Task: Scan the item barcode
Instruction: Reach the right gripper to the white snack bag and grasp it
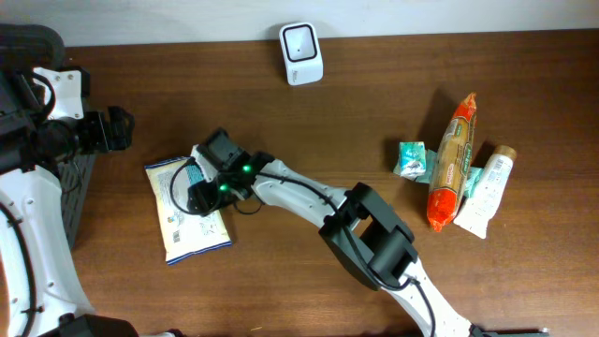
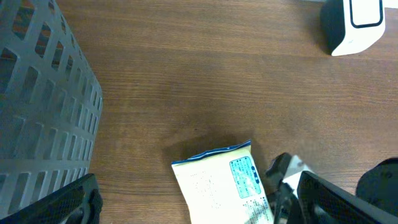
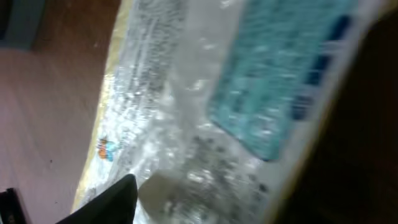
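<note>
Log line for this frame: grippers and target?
phase: pickup | right gripper: on white packet, grip unconfirmed | left gripper: open, empty | scanner: clear of both arms

I see a white pack [image 1: 192, 234] with blue edging, a teal label and fine dark print. The table [image 1: 281, 122] is dark brown woodgrain. The scanner [image 1: 300, 52] is white with a black face, the basket [image 2: 37, 93] a grey lattice, the snack [image 1: 451, 159] orange, the tube [image 1: 487, 192] white and tan-capped.
</note>
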You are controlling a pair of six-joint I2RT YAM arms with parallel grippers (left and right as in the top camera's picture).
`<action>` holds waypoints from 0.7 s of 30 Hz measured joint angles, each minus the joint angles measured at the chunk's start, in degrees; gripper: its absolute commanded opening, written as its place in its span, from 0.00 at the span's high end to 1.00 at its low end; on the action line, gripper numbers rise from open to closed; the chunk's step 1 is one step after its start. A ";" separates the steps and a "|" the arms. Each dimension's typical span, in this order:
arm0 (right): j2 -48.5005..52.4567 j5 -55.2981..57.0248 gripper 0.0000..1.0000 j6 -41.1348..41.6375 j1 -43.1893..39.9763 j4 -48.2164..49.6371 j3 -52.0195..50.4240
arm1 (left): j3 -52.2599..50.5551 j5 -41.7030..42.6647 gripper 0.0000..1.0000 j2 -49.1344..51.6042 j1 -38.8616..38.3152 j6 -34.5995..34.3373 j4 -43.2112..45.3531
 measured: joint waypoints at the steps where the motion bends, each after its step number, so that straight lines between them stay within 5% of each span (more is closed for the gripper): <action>1: 0.28 0.15 0.47 -0.02 0.55 0.74 0.09 | 0.00 0.00 0.01 0.00 0.00 -0.02 0.00; 2: 0.74 0.39 0.79 -0.11 1.51 1.86 0.44 | 0.00 0.00 0.01 0.00 0.00 -0.02 0.00; 3: 1.16 0.42 0.96 -0.37 2.40 2.21 0.63 | 0.00 0.00 0.01 0.00 0.00 0.00 0.00; 8: 2.21 -10.23 0.96 1.18 -0.28 -0.90 0.79 | 0.00 0.00 0.01 0.00 0.00 -0.02 -0.02; 15: -5.55 -8.85 0.96 -0.83 -22.93 -24.41 -0.48 | 0.00 0.00 0.01 0.00 0.00 0.00 0.00; 21: -5.64 -5.14 0.96 -16.92 -18.43 -25.55 -0.48 | 0.00 0.00 0.01 0.00 0.00 -0.02 0.00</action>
